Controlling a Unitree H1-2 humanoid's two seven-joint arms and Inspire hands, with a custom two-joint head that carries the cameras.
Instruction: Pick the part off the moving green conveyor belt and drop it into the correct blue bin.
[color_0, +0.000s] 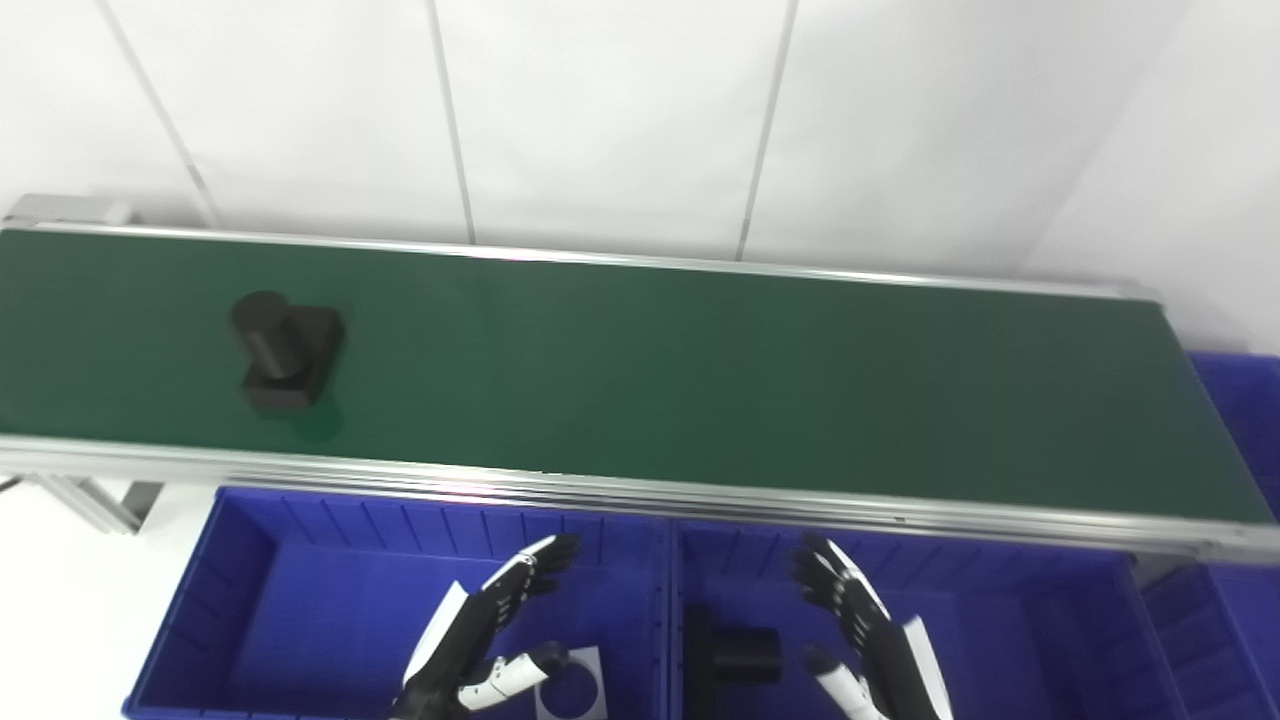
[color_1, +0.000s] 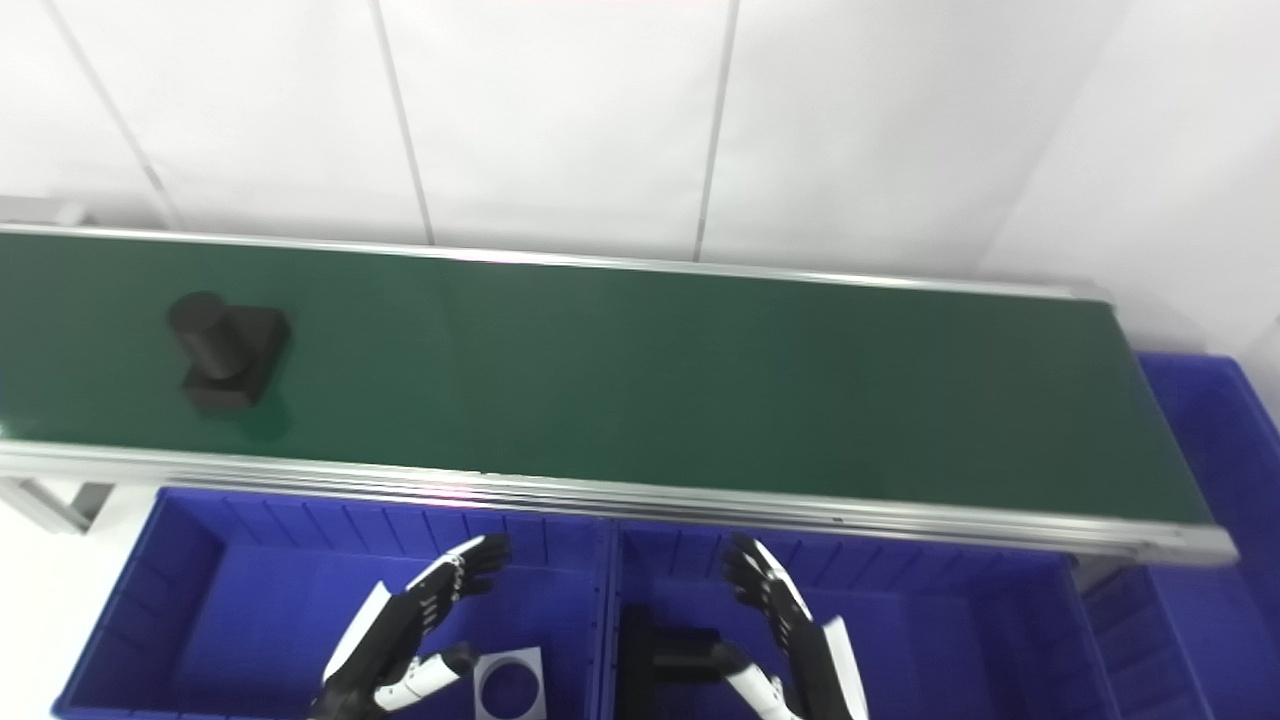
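Note:
A black part (color_0: 285, 352), a short cylinder on a square base, rides on the green conveyor belt (color_0: 700, 370) at its left end. My left hand (color_0: 490, 635) hovers open over the left blue bin (color_0: 250, 600), fingers spread, holding nothing. Over the right blue bin (color_0: 1050, 620) my right hand (color_0: 865, 630) is also open and empty. Both hands are well below and to the right of the part, apart from it. A second black part (color_0: 730, 655) lies in the right bin beside my right hand. A white square plate with a round hole (color_0: 572, 688) lies in the left bin.
The belt's aluminium rail (color_0: 640, 495) runs between the bins and the belt. A third blue bin (color_0: 1240, 400) sits past the belt's right end. White wall panels stand behind. A frame leg (color_0: 95, 500) shows at lower left.

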